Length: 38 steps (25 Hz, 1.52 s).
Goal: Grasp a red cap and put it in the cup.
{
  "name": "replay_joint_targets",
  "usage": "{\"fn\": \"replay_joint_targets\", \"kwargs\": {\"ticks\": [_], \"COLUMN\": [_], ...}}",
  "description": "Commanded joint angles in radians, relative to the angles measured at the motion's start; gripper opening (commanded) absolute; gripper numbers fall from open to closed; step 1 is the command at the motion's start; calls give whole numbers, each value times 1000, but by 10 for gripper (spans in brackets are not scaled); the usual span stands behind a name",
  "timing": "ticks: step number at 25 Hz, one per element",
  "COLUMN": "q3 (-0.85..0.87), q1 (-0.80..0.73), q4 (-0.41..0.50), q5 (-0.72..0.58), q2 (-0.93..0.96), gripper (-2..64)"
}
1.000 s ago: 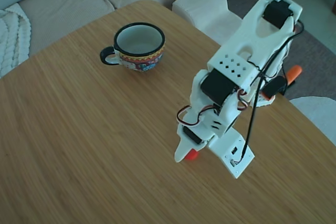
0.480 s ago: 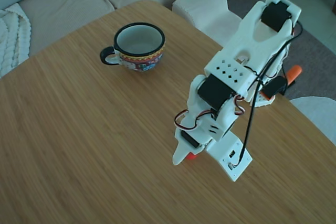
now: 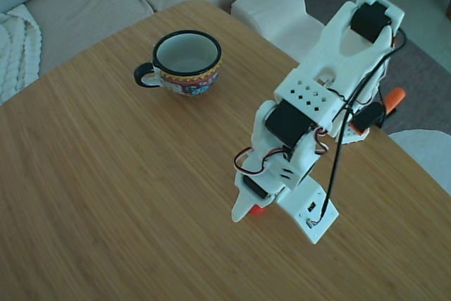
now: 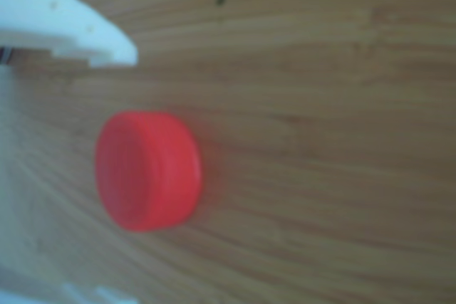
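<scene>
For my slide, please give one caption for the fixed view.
White arm's end effector lowered over the red cap on a wooden table, the cup standing apart.

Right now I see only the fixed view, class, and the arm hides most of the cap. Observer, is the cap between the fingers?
Observer: Yes. In the other view the red cap lies on the table with one white finger above it in the picture, apart from it.
Operator: Is the second finger touching it?
Observer: Only a sliver shows at the bottom edge, apart from the cap.
Operator: Is the cap flat or tilted?
Observer: It rests flat on the wood, unlifted.
</scene>
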Motion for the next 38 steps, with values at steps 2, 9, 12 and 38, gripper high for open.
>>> {"fn": "replay_joint_targets", "kwargs": {"ticks": [2,9,12,38], "q3": [-34,-66,-64,-67], "q1": [-2,-2,-2,41], "q4": [-5,3,2,-15], "q5": [-5,0,0,0], "q2": [9,-43,-41,55], "gripper": [409,411,406,1]}}
